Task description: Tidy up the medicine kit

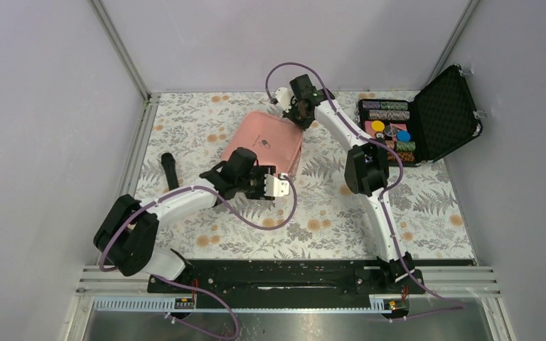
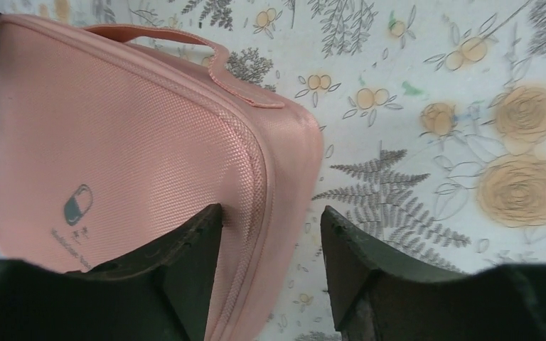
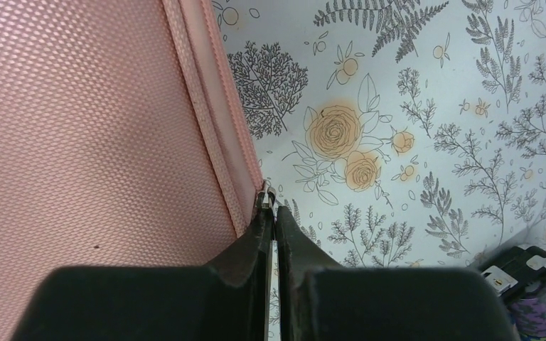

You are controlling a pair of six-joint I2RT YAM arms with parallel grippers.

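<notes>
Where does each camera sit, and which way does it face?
Top external: above and behind, looking down at the flowered tablecloth; left arm and right arm show.
Left wrist: on the left arm, facing a corner of the pink soft zippered pouch; open left pincer shows.
Right wrist: facing the pouch's edge; right pincer shut on a small metal zip pull.
All views share the pouch.

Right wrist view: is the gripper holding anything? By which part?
Yes. The right gripper is shut on the metal zipper pull of the medicine kit, pinching it between its fingertips at the case's edge.
</notes>
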